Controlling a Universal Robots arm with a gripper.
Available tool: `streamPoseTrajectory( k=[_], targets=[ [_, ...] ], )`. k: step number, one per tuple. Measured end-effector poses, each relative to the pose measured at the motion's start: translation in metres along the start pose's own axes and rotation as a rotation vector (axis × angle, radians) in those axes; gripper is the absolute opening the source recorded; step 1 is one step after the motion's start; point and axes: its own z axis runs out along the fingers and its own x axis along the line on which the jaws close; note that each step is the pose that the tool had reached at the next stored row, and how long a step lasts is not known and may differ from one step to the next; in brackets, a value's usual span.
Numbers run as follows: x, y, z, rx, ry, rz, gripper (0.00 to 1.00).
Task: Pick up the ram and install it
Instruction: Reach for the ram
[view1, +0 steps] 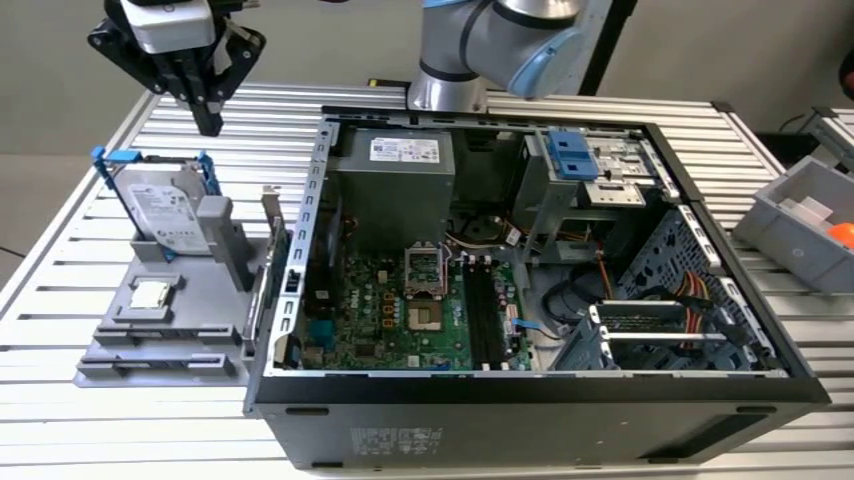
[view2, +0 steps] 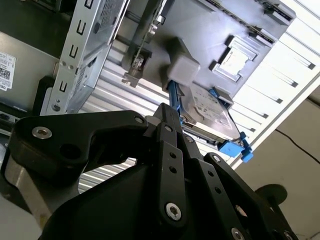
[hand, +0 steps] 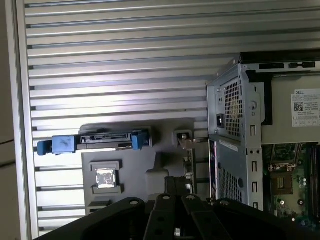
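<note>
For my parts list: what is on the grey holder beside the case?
A hard drive in a blue bracket, a small square chip, an upright ram stick. What lies beneath them is covered.

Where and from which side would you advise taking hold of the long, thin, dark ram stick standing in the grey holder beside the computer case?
Grip the long, thin, dark ram stick along its free upper edge, around mid-length, coming from above. It seems to stand on edge in the grey holder, so a pinch across its flat faces fits; the open computer case crowds one end.

ram (view1: 278, 250) | thin dark stick | on edge | grey holder's (view1: 160, 345) end farthest from hard drive
</note>
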Motion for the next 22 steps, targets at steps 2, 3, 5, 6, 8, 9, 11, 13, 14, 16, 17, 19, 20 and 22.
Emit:
streamPoseTrajectory(
  k=[2, 3, 5, 6, 8, 9, 11, 13, 14, 16, 17, 19, 20, 22],
  targets=[
    [0.0020, -0.0002, 0.0000, 0.0000, 0.0000, 0.000, 0.00],
    [0.0030, -0.0003, 0.0000, 0.0000, 0.0000, 0.000, 0.00],
    [0.0052, -0.0005, 0.0000, 0.0000, -0.0001, 0.000, 0.00],
    [0.0062, -0.0006, 0.0000, 0.0000, 0.0000, 0.000, 0.00],
    [0.0084, -0.0007, 0.0000, 0.0000, 0.0000, 0.000, 0.00],
    [0.0095, -0.0008, 0.0000, 0.0000, 0.0000, 0.000, 0.00],
    [0.0116, -0.0010, 0.0000, 0.0000, -0.0001, 0.000, 0.00],
    [0.0135, -0.0012, 0.0000, 0.0000, -0.0001, 0.000, 0.00],
    [0.0146, -0.0013, 0.0000, 0.0001, 0.0000, 0.000, 0.00],
    [0.0168, -0.0015, 0.0000, 0.0000, 0.0000, 0.000, 0.00],
    [0.0178, -0.0016, 0.0000, 0.0000, 0.0001, 0.000, 0.00],
    [0.0199, -0.0018, 0.0000, 0.0000, 0.0000, 0.000, 0.00],
    [0.0209, -0.0019, 0.0000, 0.0000, 0.0000, 0.000, 0.00],
    [0.0230, -0.0020, -0.0001, 0.0001, 0.0001, 0.000, 0.00]
  ],
)
